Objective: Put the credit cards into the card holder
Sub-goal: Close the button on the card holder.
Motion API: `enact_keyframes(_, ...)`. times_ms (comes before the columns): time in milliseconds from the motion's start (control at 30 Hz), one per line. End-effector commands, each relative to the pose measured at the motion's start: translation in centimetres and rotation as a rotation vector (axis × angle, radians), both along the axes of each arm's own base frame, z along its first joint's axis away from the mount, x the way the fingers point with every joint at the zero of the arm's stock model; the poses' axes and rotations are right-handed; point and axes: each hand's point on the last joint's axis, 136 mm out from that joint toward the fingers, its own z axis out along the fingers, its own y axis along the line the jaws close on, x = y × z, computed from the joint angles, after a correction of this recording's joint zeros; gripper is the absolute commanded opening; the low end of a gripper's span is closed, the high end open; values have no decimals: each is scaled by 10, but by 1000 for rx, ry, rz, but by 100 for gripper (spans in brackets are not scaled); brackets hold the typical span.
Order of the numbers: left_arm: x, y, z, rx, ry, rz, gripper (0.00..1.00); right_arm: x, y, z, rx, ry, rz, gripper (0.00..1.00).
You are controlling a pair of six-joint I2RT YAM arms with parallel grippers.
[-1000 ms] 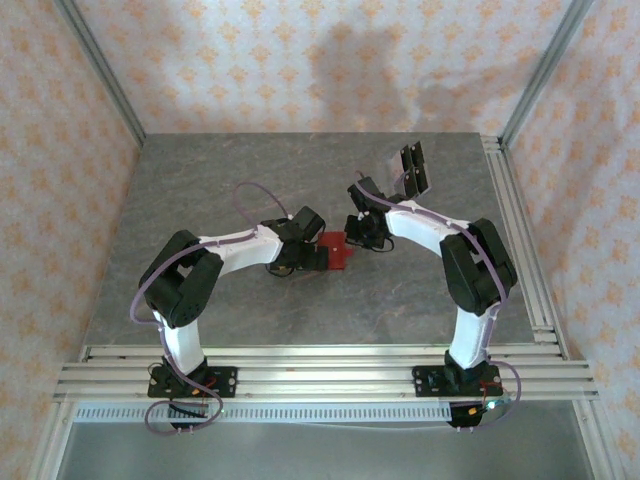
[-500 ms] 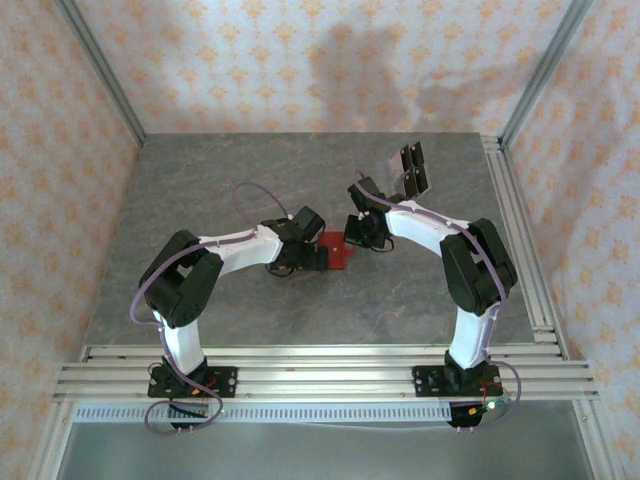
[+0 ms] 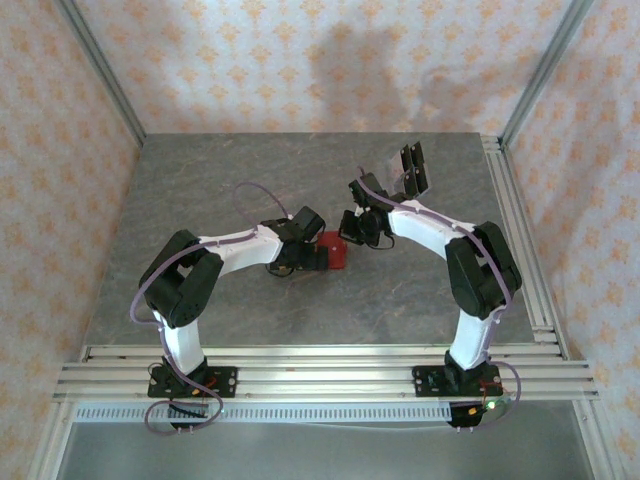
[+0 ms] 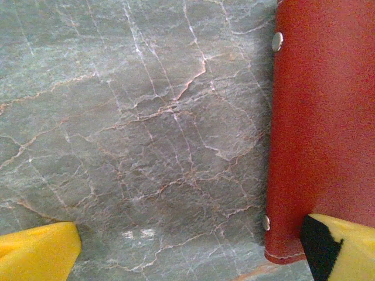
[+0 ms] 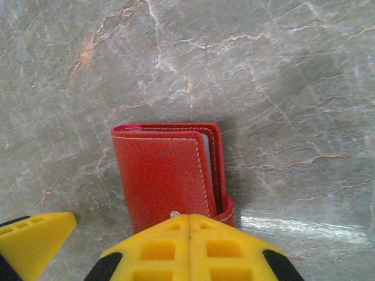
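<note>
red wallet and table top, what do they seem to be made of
Wallet: probably leather or imitation leather, matte and finely grained, with pale edge stitching and small metal studs. Table top: looks like grey marble with pale and rusty veins and a slight sheen, possibly a printed laminate.

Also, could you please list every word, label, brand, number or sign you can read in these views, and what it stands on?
None: no text can be read.
The card holder shows plain red leather, pale stitching and metal studs, no brand.
The credit cards are too small to tell whether they carry print.
The table has only a marbled pattern.
</note>
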Motion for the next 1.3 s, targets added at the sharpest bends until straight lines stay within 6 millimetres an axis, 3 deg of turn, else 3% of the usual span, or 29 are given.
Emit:
enact_keyframes(0,-13,27,-25,123,72,40,100,1,12,10,58,-6,7,0)
enact_keyframes(433,-13,27,-25,121,72,38,99,-3,30,-13,46,32,30,0)
enact_keyframes(733,-13,27,-24,122,71,40,100,-3,22,-31,-6,43,19,0)
enact_keyframes(1267,-13,26,-24,117,73,40,100,1,21,-42,-31,52,6,0)
